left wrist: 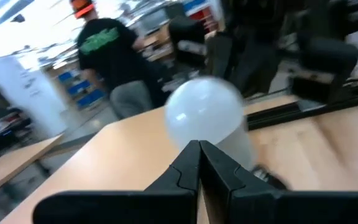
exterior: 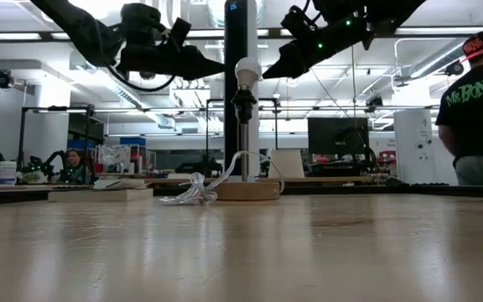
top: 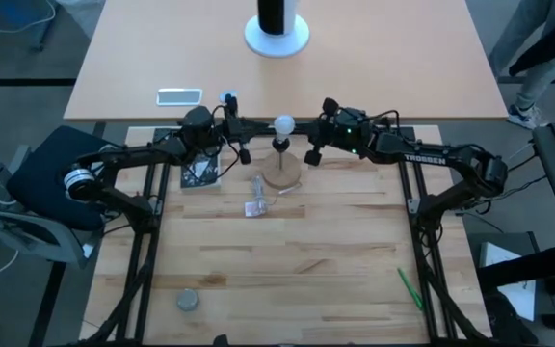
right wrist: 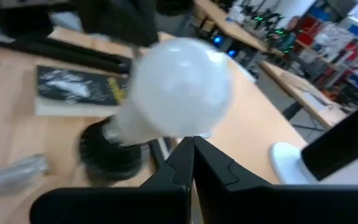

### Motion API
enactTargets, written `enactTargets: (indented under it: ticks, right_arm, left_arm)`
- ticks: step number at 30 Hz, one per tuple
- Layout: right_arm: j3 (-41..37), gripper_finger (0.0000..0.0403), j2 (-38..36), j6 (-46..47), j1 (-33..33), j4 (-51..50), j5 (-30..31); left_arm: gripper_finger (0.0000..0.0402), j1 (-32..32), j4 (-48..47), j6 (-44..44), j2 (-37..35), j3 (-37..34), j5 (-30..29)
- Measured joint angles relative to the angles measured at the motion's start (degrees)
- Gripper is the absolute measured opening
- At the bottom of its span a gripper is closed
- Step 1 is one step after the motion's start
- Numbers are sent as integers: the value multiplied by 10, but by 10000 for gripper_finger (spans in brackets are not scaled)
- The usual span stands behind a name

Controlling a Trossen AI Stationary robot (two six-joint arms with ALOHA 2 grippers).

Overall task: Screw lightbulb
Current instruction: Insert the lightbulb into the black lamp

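Sitting near the front table edge: a small grey puck point(top: 188, 301) on the left and a green pen point(top: 409, 288) on the right, both well apart from the work. Mid-table, a bundled clear cord point(top: 256, 206) lies just beside the round wooden disc point(top: 282, 177). Black socket point(exterior: 243, 104) stands upright on a thin stem above the disc, and the lightbulb point(top: 283, 124) sits in it, globe up, base in the socket. Left gripper point(top: 243, 152) hangs just beside the bulb on its left, fingers point(left wrist: 199, 163) clenched together, holding nothing. Right gripper point(top: 313, 154) hangs just beside the bulb on its right, fingers point(right wrist: 192, 157) likewise pressed together, empty. Neither touches the bulb in the low view. A dark booklet point(top: 199, 174) lies under the left arm. Beyond, a phone point(top: 179, 96) and a white round base point(top: 277, 39) sit on the far table. A person point(exterior: 476, 105) stands at right in the room.
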Motion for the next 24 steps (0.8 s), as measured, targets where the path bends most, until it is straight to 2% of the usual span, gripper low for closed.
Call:
enactTargets:
  ticks: [3, 9, 15, 24]
  right_arm:
    - [0, 1, 7, -4, -6, 19, -5]
    - [0, 1, 13, -7, -2, 45, -59]
    - [0, 0, 13, -6, 3, 44, -59]
    - [0, 0, 13, 4, 7, 35, -58]
  left_arm:
    - [0, 0, 0, 0, 1, 3, -3]
    - [0, 0, 1, 1, 2, 7, -3]
    - [0, 0, 0, 1, 3, 7, 22]
    - [0, -1, 0, -1, 3, 7, 27]
